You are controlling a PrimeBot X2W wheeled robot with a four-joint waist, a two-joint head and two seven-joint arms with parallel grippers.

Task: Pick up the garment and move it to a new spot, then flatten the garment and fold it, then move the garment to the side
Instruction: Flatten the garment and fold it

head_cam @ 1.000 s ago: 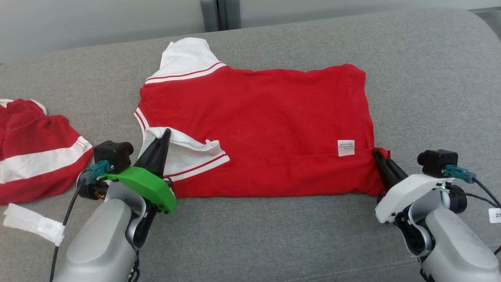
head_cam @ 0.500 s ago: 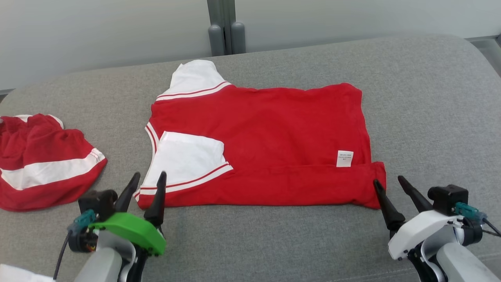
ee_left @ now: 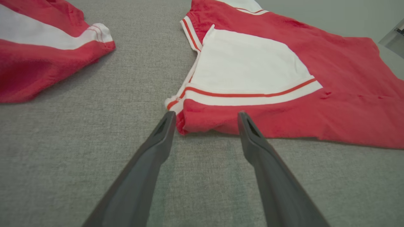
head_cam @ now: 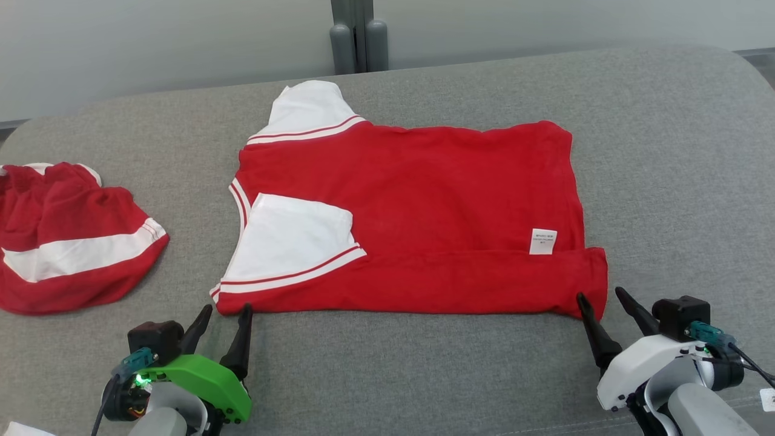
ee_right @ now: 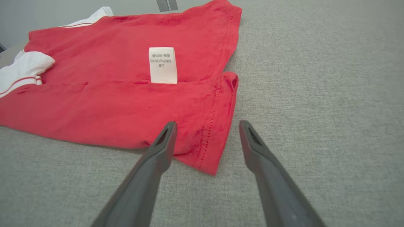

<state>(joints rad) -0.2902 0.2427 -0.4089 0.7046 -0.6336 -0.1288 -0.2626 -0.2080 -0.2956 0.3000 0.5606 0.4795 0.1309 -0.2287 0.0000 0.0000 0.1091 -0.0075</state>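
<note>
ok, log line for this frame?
phase: fold | left gripper: open, at garment near-left corner | right gripper: open, at near-right corner | garment: flat, near edge folded over

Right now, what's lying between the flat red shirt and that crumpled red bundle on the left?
Nothing but bare grey cushion; the head view shows the shirt and bundle apart with plain fabric between.

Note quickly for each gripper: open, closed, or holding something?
Left gripper: open, empty, by the red shirt at its sleeve corner.
Right gripper: open, empty, by the shirt's hem corner.
</note>
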